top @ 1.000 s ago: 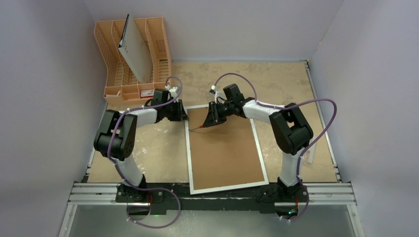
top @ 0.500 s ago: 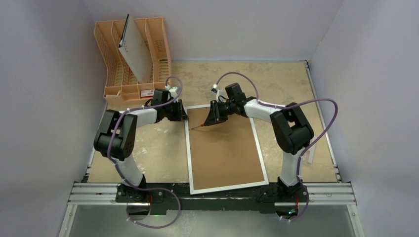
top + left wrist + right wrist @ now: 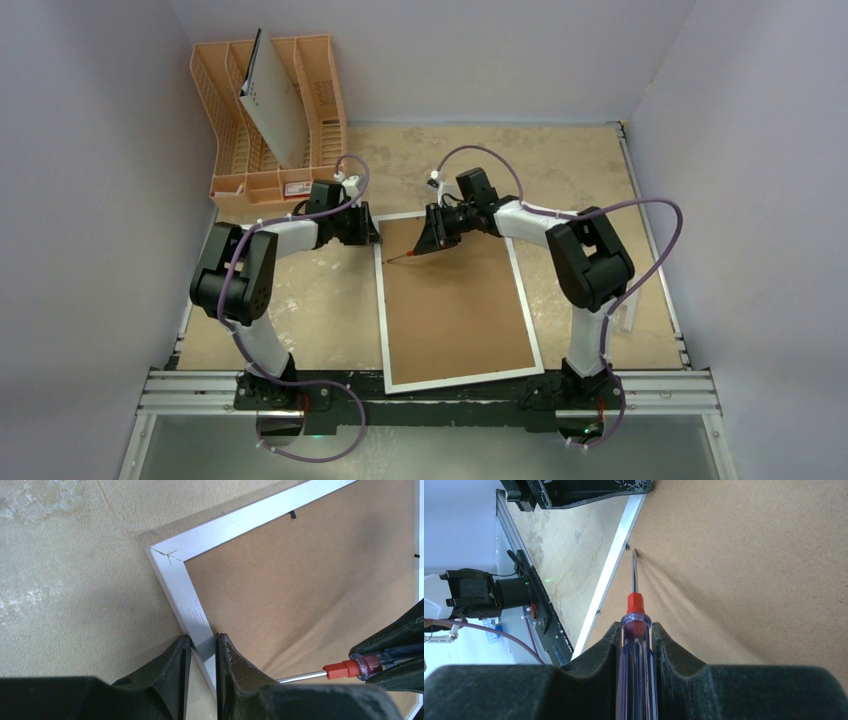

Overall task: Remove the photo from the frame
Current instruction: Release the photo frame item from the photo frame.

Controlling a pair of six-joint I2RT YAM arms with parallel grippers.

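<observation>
Tab-prying stage: frame [image 3: 455,310] face-down on table [image 3: 590,170], photo hidden under its brown back.
L gripper [image 3: 202,650] pinches frame's white edge; R gripper [image 3: 636,630] clamps screwdriver [image 3: 635,650], tip by edge tab [image 3: 628,545]. Next, probably: lever tab aside.

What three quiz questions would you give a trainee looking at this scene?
1. True or false: the frame lies with its brown backing board facing up.
2. What does the right gripper hold? A) a pen B) a screwdriver C) a loose photo
3. In a few words: which part of the frame is the left gripper clamped on?

Key: 1 true. 2 B. 3 the white border, on the side rail just below a corner.
</observation>
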